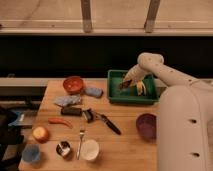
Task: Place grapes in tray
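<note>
The claw (125,82), pressed together, is above the shallow rectangular green plastic tray (131,100) at the wooden worktop's (125,145) 2 o'clock. The dark reddish-purple grape cluster (121,86) lies at its tip, toward the tray's 9 o'clock.

Counted on table (125,150): 1 green tray (131,100), sat at 1 o'clock. 1 gripper (124,84), closed, was above tray toward its 9 o'clock. 1 cluster of grapes (121,88) at gripper tip; 1 banana pc (141,88) at tray's 3 o'clock.

Bowls, 2: orange-red bowl (74,84) at 11, purple bowl (146,125) at 4.

Cups, 3, stood 6–7 o'clock: white cup (90,149), metal cup (63,147), blue cup (31,152).

1 each: fork (81,140), red chili (60,121), blue sponge (93,92), grey cloth (67,101), round fruit (40,133).
</note>
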Available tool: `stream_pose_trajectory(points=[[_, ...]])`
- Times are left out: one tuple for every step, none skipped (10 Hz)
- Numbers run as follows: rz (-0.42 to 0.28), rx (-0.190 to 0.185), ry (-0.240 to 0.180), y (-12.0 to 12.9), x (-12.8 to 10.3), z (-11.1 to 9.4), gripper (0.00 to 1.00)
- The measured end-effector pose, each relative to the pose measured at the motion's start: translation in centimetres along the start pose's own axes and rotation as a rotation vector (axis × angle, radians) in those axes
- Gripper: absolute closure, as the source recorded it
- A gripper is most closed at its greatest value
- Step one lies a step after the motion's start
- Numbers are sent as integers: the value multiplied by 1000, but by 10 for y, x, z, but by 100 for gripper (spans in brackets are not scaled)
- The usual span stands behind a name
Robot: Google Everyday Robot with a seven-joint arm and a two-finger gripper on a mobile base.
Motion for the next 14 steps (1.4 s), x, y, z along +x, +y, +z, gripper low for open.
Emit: stream_pose_trajectory(points=[[-16,-5,-38,8,-2,-19,100],[-29,-18,-88,18,-6,-43,100],[-36,-27,-123,23,-8,-59,100],[-42,-34,-156,27,-11,-74,100],[-51,-49,-225,32,-15,-102,100],[-53,-55,-259,31,-16,-113,100],[-49,-58,-283,29,-19,-125,100],[-47,-57,-291,28,-20,-129,100],[-41,-57,-289,28,-20,-128,100],[-35,-56,-285,25,-19,-124,100],[-27,-50,-275,18,-18,-114,100],[-17,-45,-259,10,-16,-100,100],[-14,-42,-244,6,-15,-90,100],[-11,-36,-222,4,-12,-78,100]])
